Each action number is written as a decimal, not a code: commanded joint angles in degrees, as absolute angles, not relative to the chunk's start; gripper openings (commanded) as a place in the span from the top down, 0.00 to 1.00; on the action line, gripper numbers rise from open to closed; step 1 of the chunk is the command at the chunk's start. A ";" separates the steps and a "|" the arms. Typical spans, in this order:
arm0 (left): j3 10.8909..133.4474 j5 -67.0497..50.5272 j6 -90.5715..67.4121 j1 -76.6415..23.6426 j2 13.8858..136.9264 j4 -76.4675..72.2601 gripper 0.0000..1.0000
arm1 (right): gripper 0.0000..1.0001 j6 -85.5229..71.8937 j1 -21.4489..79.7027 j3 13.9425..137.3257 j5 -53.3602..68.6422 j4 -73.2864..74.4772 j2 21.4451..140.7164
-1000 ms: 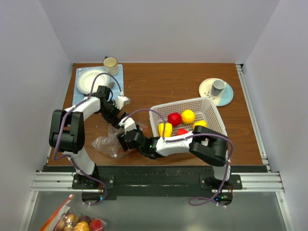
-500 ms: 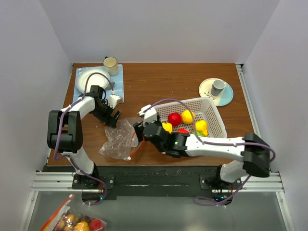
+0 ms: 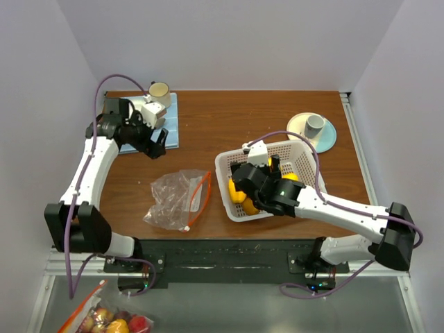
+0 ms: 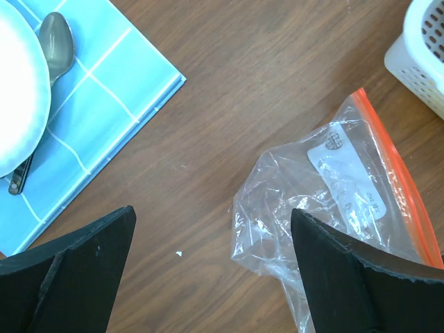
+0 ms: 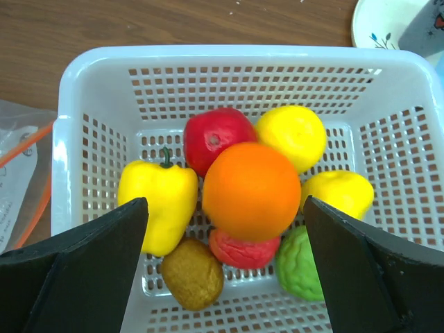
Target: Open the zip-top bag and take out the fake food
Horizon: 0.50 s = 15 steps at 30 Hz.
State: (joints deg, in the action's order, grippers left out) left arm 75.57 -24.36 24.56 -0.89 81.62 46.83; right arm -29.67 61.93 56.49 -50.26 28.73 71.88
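Note:
The zip-top bag (image 3: 179, 200) lies crumpled on the wooden table, orange zip strip (image 4: 397, 177) toward the basket, and neither gripper touches it. My left gripper (image 3: 154, 142) hovers open by the blue placemat; in its wrist view the gripper (image 4: 211, 222) stands above bare wood with the bag (image 4: 333, 201) just to the right. My right gripper (image 3: 250, 191) is open over the white basket (image 5: 229, 59). Several pieces of fake food fill the basket. An orange one (image 5: 251, 191) sits between the right gripper's (image 5: 225, 208) spread fingers, ungripped, among a yellow pepper (image 5: 156, 198), red, yellow, green and brown pieces.
A blue placemat (image 4: 90, 118) with a white plate (image 4: 17, 104), a spoon (image 4: 55, 41) and a mug (image 3: 159, 90) is at the far left. A saucer with a grey cup (image 3: 313, 126) stands at the far right. The basket's corner (image 4: 423, 62) is close to the bag.
My right gripper left the bag, swung right over the basket with the orange piece and opened. The left arm drew back to the placemat. The bag now lies free.

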 commanded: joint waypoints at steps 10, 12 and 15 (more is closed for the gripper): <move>73.74 -25.05 22.76 -0.88 80.68 48.16 0.00 | 0.01 -31.91 62.23 65.74 -51.15 43.51 67.43; 74.18 -25.05 22.76 -0.88 80.77 48.34 0.00 | 0.02 -31.03 62.31 65.05 -51.15 42.63 65.66; 74.36 -24.79 22.68 -0.88 80.68 48.17 0.00 | 0.01 -28.74 62.31 64.77 -50.80 41.57 63.02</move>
